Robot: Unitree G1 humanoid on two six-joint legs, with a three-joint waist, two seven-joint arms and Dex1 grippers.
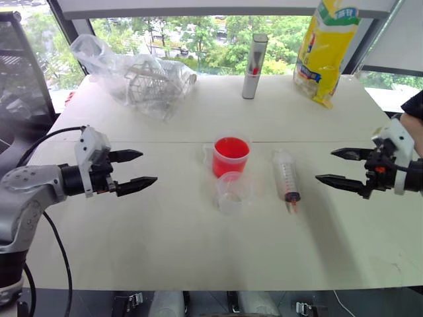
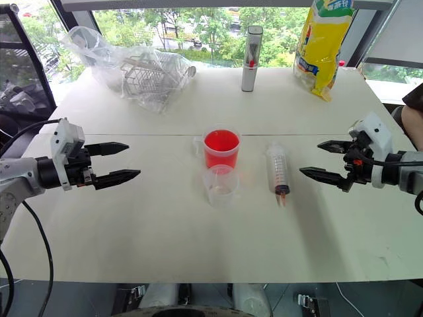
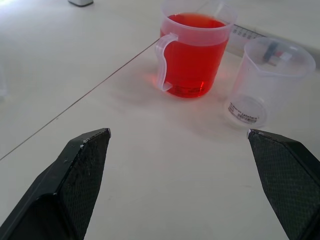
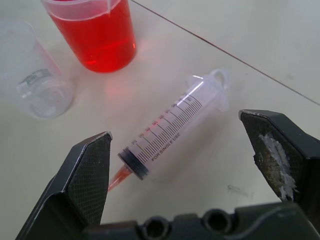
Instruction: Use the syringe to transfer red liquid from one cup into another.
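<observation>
The syringe (image 1: 286, 175) lies flat on the white table (image 1: 165, 238), right of centre, its reddish tip toward the front edge. The handled cup (image 1: 230, 156) holding red liquid (image 1: 231, 147) stands upright at the middle. Another cup (image 1: 230, 192), small and colourless, stands just in front of it, empty. My left gripper (image 1: 134, 170) hovers open at the left, pointing toward the cups, well apart from them. My right gripper (image 1: 338, 166) hovers open at the right, aimed at the syringe (image 4: 170, 125), a short way from it. Nothing is between either pair of fingers.
A grey upright cylinder (image 1: 253, 67) with a red mark stands at the back centre. A yellow bag (image 1: 326, 49) leans at the back right. A clear plastic bag with a wire rack (image 1: 142, 79) lies at the back left. A person's dark sleeve (image 1: 413, 112) shows at the right edge.
</observation>
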